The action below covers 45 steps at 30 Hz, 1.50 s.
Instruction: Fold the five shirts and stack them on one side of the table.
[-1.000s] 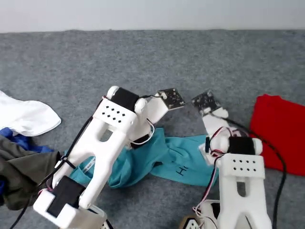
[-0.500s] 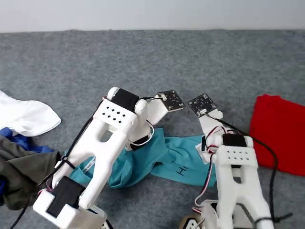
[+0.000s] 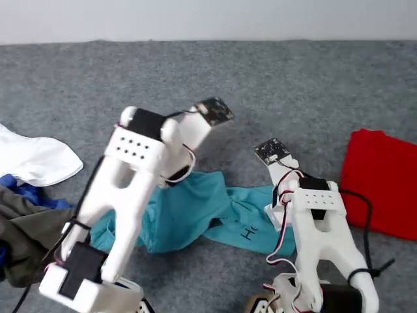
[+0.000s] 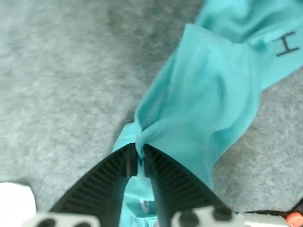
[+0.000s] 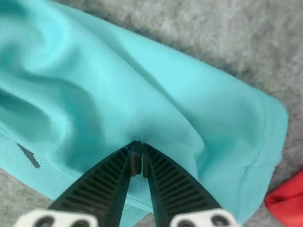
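We find the teal shirt at lower centre, the left end effector clenched on it, the right end effector likewise.

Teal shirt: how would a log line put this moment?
left pincer: shut on teal shirt | right pincer: shut on teal shirt | red shirt: flat, off to the right | fold: not yet done

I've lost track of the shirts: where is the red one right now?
In the high view, the red shirt lies at the right edge of the table, to the right of the teal shirt.
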Each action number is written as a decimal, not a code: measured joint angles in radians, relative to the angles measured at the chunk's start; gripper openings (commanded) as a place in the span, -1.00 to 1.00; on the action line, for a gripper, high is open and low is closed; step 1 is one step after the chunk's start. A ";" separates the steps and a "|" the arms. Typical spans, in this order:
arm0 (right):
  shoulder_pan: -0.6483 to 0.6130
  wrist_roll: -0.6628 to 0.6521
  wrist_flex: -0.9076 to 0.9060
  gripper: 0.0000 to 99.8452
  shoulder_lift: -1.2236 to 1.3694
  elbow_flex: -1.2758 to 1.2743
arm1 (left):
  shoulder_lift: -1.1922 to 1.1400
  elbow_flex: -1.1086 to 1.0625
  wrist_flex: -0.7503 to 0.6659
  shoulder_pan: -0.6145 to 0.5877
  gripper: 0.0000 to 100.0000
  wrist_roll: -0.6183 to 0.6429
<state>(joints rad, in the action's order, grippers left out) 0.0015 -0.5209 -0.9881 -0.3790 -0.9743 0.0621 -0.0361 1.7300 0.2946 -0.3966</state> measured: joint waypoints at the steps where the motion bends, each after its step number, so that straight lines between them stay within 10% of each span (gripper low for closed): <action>1: 0.000 0.000 0.000 -0.97 0.006 0.000 | 0.020 0.000 0.000 -0.009 -0.97 0.000; 28: 0.000 -0.051 0.017 -0.98 0.129 0.063 | 0.180 -0.169 0.002 -0.204 -0.97 -0.129; 36: 0.002 -0.051 -0.275 -0.98 0.094 0.301 | 0.181 -0.127 0.002 -0.350 -0.97 -0.137; 45: 0.002 -0.051 -0.539 -0.47 0.051 0.362 | 0.181 -0.107 -0.018 -0.466 -0.97 -0.123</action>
<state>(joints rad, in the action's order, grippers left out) 0.0031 -0.5715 -1.5267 -0.3284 -0.6122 0.2432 -0.1435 1.7116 -0.1718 -0.5194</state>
